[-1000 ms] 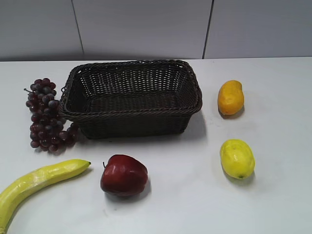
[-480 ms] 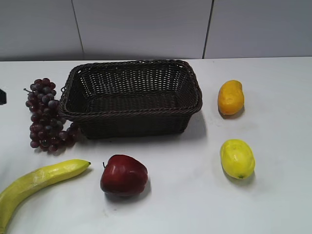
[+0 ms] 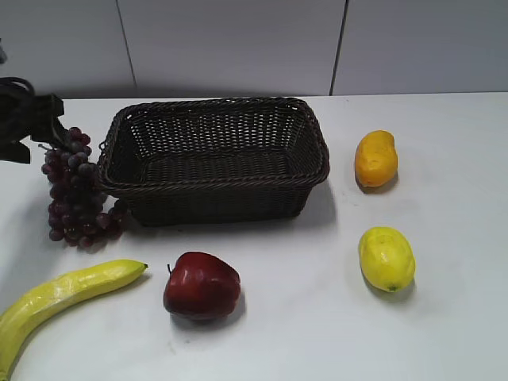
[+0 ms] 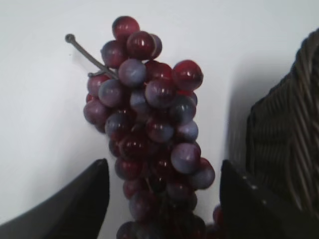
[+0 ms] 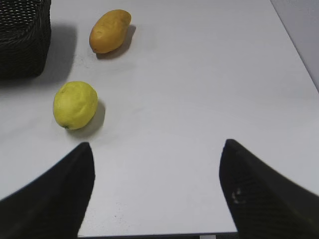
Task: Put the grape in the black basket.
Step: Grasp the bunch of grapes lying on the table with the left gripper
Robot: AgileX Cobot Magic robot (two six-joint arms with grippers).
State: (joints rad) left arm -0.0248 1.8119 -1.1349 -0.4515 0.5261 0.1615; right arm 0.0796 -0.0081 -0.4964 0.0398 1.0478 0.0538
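Left pincer (image 4: 162, 199): spread wide, one dark finger on each side of the grape (image 4: 149, 134) in the left wrist view. Visible gaps of tabletop (image 4: 40, 124) lie between each finger and the bunch, so nothing is gripped; whether the tips touch the lower grapes cannot be told, since the bottom of the bunch runs out of the view. In the exterior view the left pincer (image 3: 32, 119) comes in from the left edge, at the top end of the grape (image 3: 75, 186).

Grape: lies on the tabletop (image 3: 302, 317), lengthwise, just beside the left wall of the black basket (image 3: 214, 151), the lower grapes touching or nearly touching the wicker. A thin stem sticks out at the top end. The basket's woven side (image 4: 289, 139) shows at the right of the left wrist view, close to the bunch.

Right pincer (image 5: 157, 191): spread wide, holding nothing, over bare tabletop (image 5: 199, 74). It does not show in the exterior view.

Other items: a yellow lemon (image 3: 386, 258) and an orange mango (image 3: 375, 158) right of the basket, well apart from each other; both also ahead of the right pincer, lemon (image 5: 75, 105) nearer, mango (image 5: 110, 31) farther. Red apple (image 3: 202, 285) in front of the basket, banana (image 3: 63, 298) at front left.
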